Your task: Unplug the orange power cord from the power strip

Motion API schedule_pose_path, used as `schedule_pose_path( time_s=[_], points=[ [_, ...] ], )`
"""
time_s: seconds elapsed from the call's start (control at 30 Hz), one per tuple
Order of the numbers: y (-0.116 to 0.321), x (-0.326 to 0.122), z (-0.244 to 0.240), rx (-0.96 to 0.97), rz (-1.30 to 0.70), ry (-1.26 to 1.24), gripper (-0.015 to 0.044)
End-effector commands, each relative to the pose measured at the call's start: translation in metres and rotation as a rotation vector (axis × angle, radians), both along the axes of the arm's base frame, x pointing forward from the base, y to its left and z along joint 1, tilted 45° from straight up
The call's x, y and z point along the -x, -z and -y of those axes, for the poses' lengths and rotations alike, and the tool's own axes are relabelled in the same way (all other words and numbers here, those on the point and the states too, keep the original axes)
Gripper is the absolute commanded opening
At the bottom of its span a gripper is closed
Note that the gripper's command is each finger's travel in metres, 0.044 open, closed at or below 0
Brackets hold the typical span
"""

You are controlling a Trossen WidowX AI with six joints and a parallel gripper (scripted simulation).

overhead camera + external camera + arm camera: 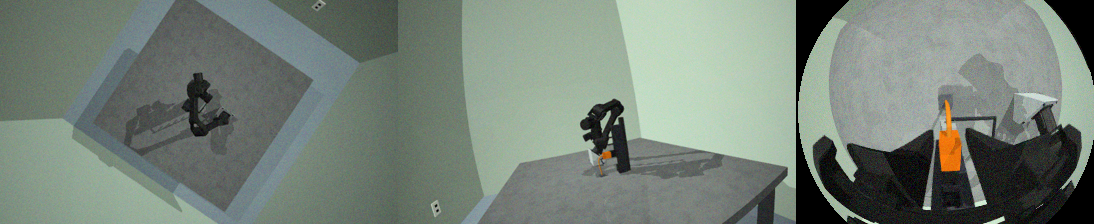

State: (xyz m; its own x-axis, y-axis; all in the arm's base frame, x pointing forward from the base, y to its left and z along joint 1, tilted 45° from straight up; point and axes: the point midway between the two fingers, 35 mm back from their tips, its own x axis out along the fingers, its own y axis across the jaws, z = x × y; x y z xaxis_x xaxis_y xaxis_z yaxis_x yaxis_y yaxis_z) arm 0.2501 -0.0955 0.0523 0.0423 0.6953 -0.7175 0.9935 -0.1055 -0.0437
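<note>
end effector (950, 163) part-open, astride orange plug (950, 149); plug seated in strip (621, 145)

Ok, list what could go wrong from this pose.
1. The tool straddles the orange plug, part open and not gripping; if it closes off-centre, it may pinch only an edge and slip.
2. The plug is seated in the upright black power strip; a skewed pull could tip the strip over.
3. The orange cord hangs beside the plug; the fingers may snag it on release.
</note>
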Motion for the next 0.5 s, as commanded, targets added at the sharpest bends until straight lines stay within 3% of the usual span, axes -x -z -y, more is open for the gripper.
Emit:
schedule_pose_path(
  time_s=[0.0,0.47],
  points=[
    [-0.006,-0.001,-0.005,-0.001,0.001,0.003,0.016],
    [-0.019,-0.002,-0.019,-0.002,0.001,0.003,0.016]
  ],
)
